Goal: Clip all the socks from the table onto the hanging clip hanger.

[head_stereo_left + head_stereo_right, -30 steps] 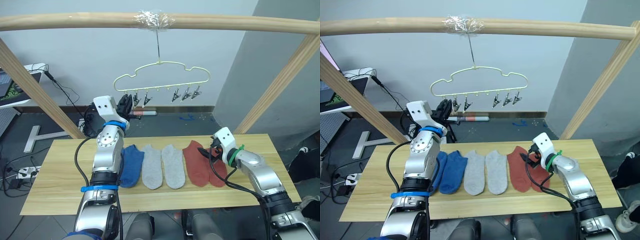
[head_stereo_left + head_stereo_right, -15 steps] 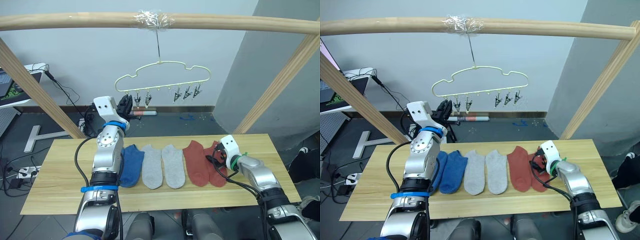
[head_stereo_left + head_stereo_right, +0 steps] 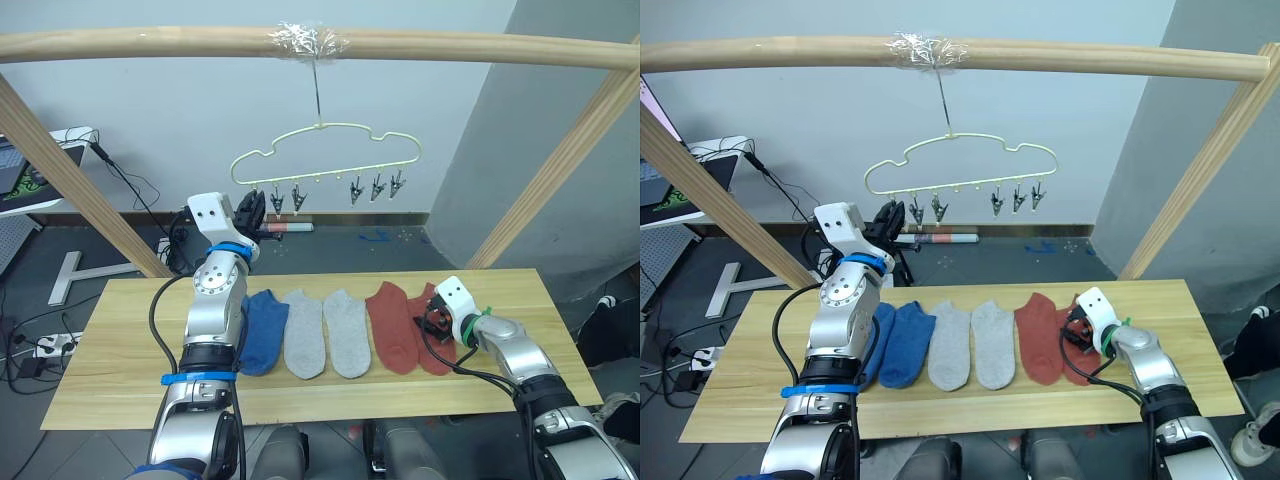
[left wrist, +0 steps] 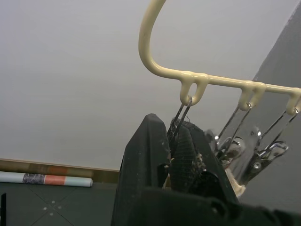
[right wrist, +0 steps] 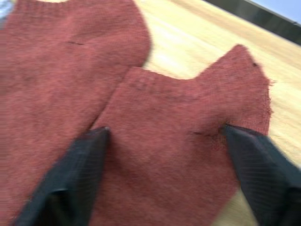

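Below the clip hanger (image 3: 325,150) with its six clips, I count six socks on the table (image 3: 120,380): two blue, two grey, two rust red.

Right gripper (image 5: 164,174) now lower, astride red sock (image 5: 178,141)
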Motion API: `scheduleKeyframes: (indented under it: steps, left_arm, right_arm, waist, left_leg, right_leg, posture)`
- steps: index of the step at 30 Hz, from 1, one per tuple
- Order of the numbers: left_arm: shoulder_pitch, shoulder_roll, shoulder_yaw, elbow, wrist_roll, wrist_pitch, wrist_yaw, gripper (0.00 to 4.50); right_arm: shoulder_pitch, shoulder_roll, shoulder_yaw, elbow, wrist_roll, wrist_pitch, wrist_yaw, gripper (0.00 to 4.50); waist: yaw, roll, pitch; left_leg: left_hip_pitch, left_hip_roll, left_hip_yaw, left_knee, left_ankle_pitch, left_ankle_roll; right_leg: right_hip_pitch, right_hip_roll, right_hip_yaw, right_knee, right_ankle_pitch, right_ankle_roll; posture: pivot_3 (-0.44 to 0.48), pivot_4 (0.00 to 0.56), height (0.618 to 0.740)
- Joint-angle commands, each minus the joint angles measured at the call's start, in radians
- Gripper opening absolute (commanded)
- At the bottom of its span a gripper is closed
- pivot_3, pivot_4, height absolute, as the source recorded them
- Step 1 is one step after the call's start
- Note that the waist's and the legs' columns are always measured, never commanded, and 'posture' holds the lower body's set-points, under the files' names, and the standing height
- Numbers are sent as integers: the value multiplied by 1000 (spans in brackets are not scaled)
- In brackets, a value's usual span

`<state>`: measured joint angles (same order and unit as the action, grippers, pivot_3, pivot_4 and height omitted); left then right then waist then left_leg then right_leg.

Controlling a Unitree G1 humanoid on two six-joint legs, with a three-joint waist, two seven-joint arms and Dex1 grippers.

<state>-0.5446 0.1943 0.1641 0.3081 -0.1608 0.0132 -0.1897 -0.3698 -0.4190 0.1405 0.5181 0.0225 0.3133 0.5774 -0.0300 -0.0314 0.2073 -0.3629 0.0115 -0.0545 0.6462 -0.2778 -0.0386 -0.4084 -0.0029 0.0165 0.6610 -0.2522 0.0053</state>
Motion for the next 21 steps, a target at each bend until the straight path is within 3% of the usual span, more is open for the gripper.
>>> scheduleKeyframes:
  steps: [1,8,15,21]
  left_arm:
    - [-1,8,9,-43,-12,-7,-4,143]
    - [3,12,15,-47,-13,-7,-1,143]
    - [11,16,26,-65,-38,9,-10,143]
    - [35,14,56,-125,-134,103,-46,143]
  right_arm:
    - [23,-5,5,56,-14,17,23,2515]
    - [35,-16,-1,38,-14,-6,61,13]
    - [50,-137,61,-103,-127,-270,87,13]
    - [51,-173,84,-340,-120,-339,168,13]
  waist:
    - [1,0,0]
    - [1,0,0]
    - [3,0,1]
    - [-3,1,3]
  left_leg:
    - [0,0,0,0,0,0]
    - [0,0,0,1,0,0]
    - [0,-1,0,0,0,0]
    - [0,1,0,0,0,0]
  right_leg:
    - [0,0,0,0,0,0]
    - [1,0,0,0,1,1]
    - [1,-1,0,-1,1,2]
    - [-1,0,0,-1,1,3]
  posture:
    - [8,203,740]
    - [13,203,740]
    - [15,204,740]
    - [8,205,740]
